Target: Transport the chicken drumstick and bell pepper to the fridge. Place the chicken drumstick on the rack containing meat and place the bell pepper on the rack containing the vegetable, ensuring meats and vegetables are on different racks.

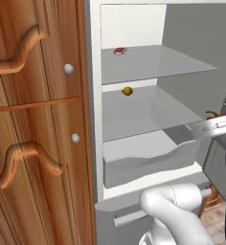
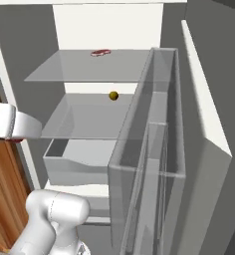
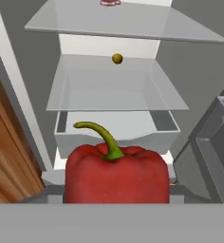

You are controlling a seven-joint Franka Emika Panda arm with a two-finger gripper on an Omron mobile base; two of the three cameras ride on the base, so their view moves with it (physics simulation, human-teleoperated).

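Fridge door open; two flat grey shelves counted, with one clear drawer beneath them. One piece of meat lies at the back of the rack containing meat, and one vegetable sits at the back of the shelf just below. One bell pepper sits pinched in the gripper, stem up, held out in front of the fridge at about the lower shelf's height.

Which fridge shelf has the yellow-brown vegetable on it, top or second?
The second shelf, just above the drawer; the round vegetable sits near its back. The top shelf carries the pinkish-red meat instead.
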